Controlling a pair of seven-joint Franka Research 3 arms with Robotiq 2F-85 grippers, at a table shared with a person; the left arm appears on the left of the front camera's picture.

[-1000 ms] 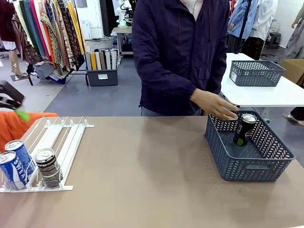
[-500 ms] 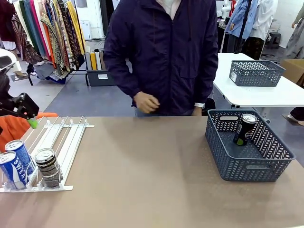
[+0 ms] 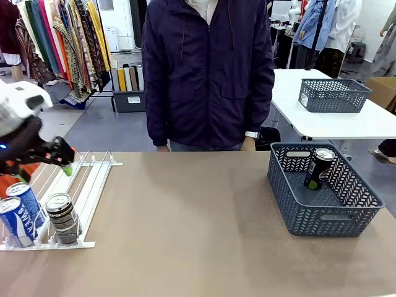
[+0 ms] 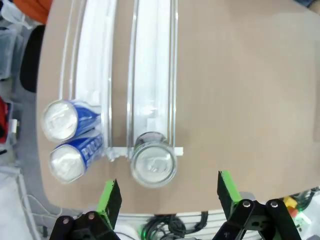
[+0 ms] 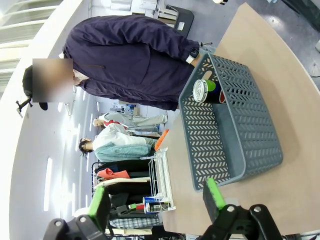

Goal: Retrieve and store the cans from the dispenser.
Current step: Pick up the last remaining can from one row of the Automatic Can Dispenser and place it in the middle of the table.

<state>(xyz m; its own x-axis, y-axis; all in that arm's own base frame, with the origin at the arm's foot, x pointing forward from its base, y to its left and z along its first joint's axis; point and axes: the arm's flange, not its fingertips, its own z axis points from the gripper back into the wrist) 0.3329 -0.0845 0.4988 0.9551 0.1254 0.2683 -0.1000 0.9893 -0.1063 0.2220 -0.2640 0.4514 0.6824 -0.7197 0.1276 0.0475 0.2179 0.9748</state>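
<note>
The white dispenser (image 3: 86, 179) lies at the table's left, with two blue cans (image 3: 18, 212) and a dark can (image 3: 62, 218) at its near end. My left gripper (image 3: 65, 163) hovers over the rack's near end, close to the cans. From above, the left gripper (image 4: 167, 200) is open, with the dark can's silver top (image 4: 153, 165) just ahead of its fingers and the blue cans (image 4: 65, 140) to the side. My right gripper (image 5: 156, 200) is open and empty, well back from the grey basket (image 5: 235, 125). A black and green can (image 3: 320, 168) stands in that basket.
The grey basket (image 3: 334, 216) sits at the table's right. A person in a dark jacket (image 3: 207, 74) stands at the far edge, hands down. A second basket (image 3: 333, 94) rests on a white table behind. The brown tabletop (image 3: 198, 223) spreads between rack and basket.
The person's hand has left the basket and drawn back to their side. My left arm has swung in from the left to above the dispenser.
</note>
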